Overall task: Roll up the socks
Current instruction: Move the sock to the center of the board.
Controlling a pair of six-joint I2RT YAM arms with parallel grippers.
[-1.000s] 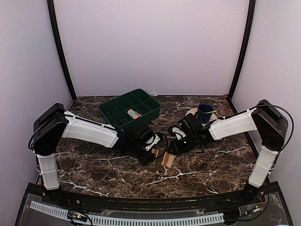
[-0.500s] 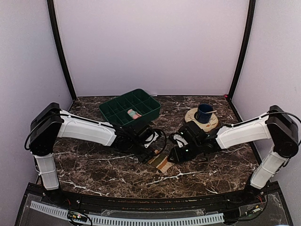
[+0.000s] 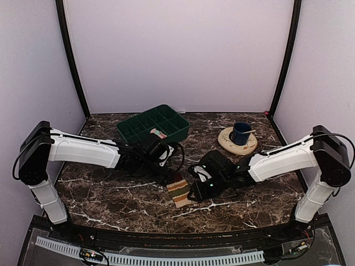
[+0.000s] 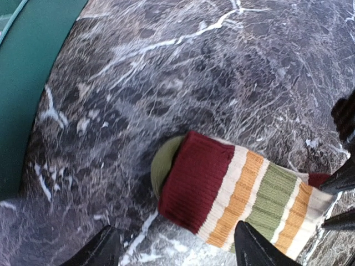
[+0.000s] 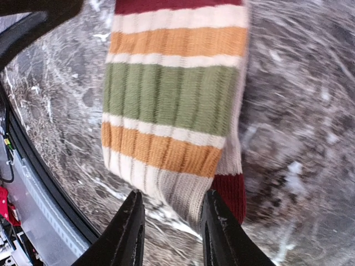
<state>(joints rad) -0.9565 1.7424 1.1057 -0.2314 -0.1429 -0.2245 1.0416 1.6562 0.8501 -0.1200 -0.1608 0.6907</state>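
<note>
The tan-beige striped sock [image 3: 178, 192] lies flat on the marble between the two arms. In the left wrist view its maroon cuff, orange and green bands [image 4: 238, 194] fill the lower right. My left gripper [image 4: 175, 252] hovers open just behind the cuff, holding nothing; from above it [image 3: 168, 174] sits just up-left of the sock. My right gripper [image 5: 175, 233] stands part open astride the sock's beige end [image 5: 177, 191], beside the maroon toe [image 5: 230, 191], with a gap at its left finger. The pink sock [image 3: 158, 133] rests in the green tray.
The green compartment tray [image 3: 166, 113] stands at the back left, its wall also beside my left gripper [image 4: 22, 83]. A blue cup [image 3: 241, 133] sits on a round tan plate [image 3: 227, 143] at the back right. The table's front edge [image 5: 22, 210] runs close to my right gripper.
My left gripper has opened wider and drawn back up-left off the sock. The right gripper and the sock have shifted left and nearer, and more of the sock now shows.
</note>
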